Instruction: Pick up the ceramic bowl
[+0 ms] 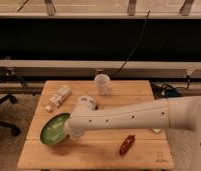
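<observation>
Wooden table [144,92] fills the foreground, a dark wall behind. The gripper [70,131] sits at the arm's end, on the bowl's right rim. The bowl [53,130] extends left of it, toward the table's left edge. It appears to grip the rim.

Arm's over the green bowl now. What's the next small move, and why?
Probably keep lifting the ceramic bowl by its rim. The wrist covers the bowl's right edge, and the bowl looks to be tilted and off the wooden table, so it appears held by the rim.
</observation>
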Robot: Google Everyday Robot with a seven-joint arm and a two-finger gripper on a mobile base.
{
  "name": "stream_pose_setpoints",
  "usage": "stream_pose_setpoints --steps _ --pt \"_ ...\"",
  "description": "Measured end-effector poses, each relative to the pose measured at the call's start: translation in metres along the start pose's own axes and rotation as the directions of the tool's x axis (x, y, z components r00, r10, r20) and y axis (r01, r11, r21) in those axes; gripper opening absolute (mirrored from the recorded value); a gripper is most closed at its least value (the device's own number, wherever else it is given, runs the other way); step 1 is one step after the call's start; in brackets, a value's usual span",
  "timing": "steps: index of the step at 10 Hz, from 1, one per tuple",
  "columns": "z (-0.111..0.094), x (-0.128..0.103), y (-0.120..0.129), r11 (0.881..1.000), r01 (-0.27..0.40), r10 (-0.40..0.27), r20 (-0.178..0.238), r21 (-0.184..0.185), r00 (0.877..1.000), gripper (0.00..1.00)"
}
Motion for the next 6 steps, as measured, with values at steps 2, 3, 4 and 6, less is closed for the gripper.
stream_pose_setpoints --steps 2,3,4,6 --pt "-0.011 0.005 -0.002 1.000 0.013 -0.013 -0.004 0.007 1.000 0.00" --pt "-0.017 0.006 -0.006 1.000 0.019 -0.019 -0.004 0.009 1.000 0.00" --pt "-0.022 0.007 -0.007 1.000 0.021 -0.021 -0.005 0.013 1.000 0.00" --pt "-0.027 0.009 -0.008 1.000 0.025 -0.025 -0.008 0.018 1.000 0.00"
